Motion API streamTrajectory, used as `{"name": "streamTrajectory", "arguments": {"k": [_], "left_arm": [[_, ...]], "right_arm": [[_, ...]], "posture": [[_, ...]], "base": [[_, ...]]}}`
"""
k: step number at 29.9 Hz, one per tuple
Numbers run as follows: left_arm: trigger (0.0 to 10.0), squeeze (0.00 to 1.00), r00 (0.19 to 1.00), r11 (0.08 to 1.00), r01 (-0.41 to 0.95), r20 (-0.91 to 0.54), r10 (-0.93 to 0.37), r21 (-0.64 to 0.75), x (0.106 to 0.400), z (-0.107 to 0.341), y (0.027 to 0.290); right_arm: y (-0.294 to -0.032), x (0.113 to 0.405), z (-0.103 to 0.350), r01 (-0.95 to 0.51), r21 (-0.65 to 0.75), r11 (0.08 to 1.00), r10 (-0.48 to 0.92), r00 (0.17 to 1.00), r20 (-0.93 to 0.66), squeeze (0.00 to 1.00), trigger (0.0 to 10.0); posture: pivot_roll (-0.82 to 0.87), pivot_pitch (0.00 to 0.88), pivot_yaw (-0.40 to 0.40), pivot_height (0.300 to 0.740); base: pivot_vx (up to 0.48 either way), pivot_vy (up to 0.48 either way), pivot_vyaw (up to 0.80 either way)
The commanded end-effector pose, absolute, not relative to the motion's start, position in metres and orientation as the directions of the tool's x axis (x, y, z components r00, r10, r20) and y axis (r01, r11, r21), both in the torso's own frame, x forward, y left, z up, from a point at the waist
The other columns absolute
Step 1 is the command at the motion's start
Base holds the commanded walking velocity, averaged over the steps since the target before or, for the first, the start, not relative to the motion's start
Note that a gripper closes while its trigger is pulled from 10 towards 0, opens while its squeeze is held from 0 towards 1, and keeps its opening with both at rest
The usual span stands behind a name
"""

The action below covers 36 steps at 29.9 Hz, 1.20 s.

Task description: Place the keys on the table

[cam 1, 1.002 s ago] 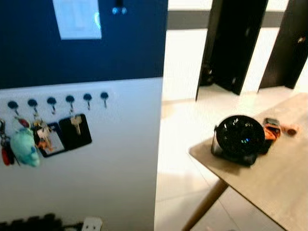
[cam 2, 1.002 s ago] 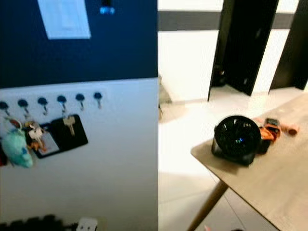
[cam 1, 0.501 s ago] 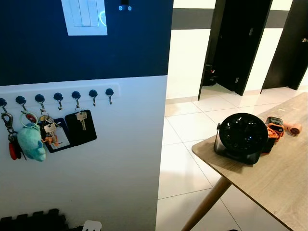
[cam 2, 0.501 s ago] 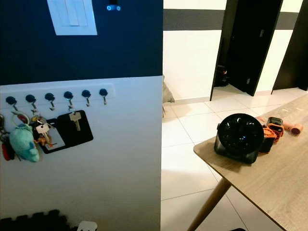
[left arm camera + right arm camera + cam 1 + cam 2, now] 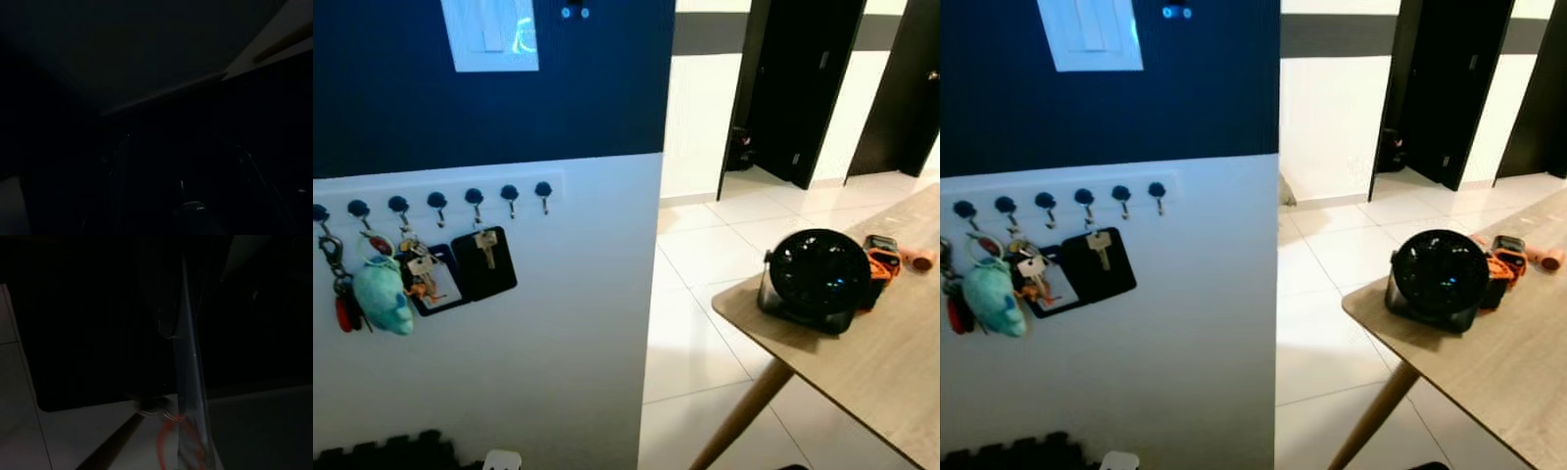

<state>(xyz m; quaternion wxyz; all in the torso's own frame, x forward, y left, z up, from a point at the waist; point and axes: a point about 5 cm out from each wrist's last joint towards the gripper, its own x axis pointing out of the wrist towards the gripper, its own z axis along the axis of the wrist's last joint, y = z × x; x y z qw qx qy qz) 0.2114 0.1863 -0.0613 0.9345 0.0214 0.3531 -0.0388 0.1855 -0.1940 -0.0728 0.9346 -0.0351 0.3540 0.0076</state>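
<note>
A wall (image 5: 489, 372), dark blue above and white below, stands on the robot's left. On the right a wooden worktop (image 5: 881, 362) on slanted legs reaches in, with white floor tiles (image 5: 695, 323) between them.

Near the worktop's near-left corner sits a round black fan (image 5: 815, 279). Behind it, along the far edge, lie an orange and black tool (image 5: 881, 257) and a small pink thing (image 5: 922, 258).

A row of hooks (image 5: 435, 204) runs along the top of the wall's white part. The keys (image 5: 416, 272) hang there beside a teal plush charm (image 5: 384, 296) and black card holders (image 5: 481, 264), with one more key (image 5: 488, 245) in front of a holder.

The keys hang straight down, well apart from the worktop and to the robot's left, so the left arm is likely nearer. Both wrist views are very dark, and I cannot tell whether either gripper is released or clenched. Nothing is yet grasped, by my judgement.
</note>
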Motion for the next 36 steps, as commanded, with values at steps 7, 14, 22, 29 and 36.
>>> {"name": "streamTrajectory", "arguments": {"k": [7, 14, 22, 29, 36], "left_arm": [[10.0, 0.00, 0.748, 0.994, 0.101, -0.662, -0.049, 0.040, 0.2090, -0.0615, 0.1916], [10.0, 0.00, 0.754, 0.993, 0.108, -0.655, -0.053, 0.044, 0.2098, -0.0607, 0.1915], [10.0, 0.00, 0.756, 0.992, 0.114, -0.653, -0.051, 0.054, 0.2097, -0.0607, 0.1914], [10.0, 0.00, 0.752, 0.987, 0.144, -0.657, -0.058, 0.077, 0.2079, -0.0618, 0.1898], [10.0, 0.00, 0.744, 0.972, 0.215, -0.660, -0.101, 0.093, 0.2060, -0.0629, 0.1851]], "right_arm": [[-0.1893, 0.1806, -0.0765, -0.046, -0.049, 0.998, 0.000, 0.732, -0.681, 0.00, 10.0], [-0.1884, 0.1795, -0.0771, -0.045, -0.047, 0.998, 0.001, 0.731, -0.682, 0.00, 10.0], [-0.1890, 0.1782, -0.0777, -0.047, -0.049, 0.998, 0.001, 0.727, -0.687, 0.00, 10.0], [-0.1865, 0.1735, -0.0812, -0.070, -0.032, 0.997, 0.026, 0.700, -0.714, 0.00, 10.0], [-0.1886, 0.1711, -0.0820, -0.047, -0.045, 0.998, 0.000, 0.699, -0.715, 0.00, 10.0]], "posture": [[0.04, 0.019, 0.011, 0.740], [0.04, 0.020, 0.012, 0.740], [0.04, 0.022, 0.010, 0.740], [0.04, 0.024, 0.014, 0.740], [0.04, 0.024, 0.020, 0.740]], "base": [[0.000, 0.000, 0.00], [0.000, 0.000, 0.00], [0.000, 0.000, 0.00], [0.000, 0.000, 0.00], [0.000, 0.000, 0.00]]}}
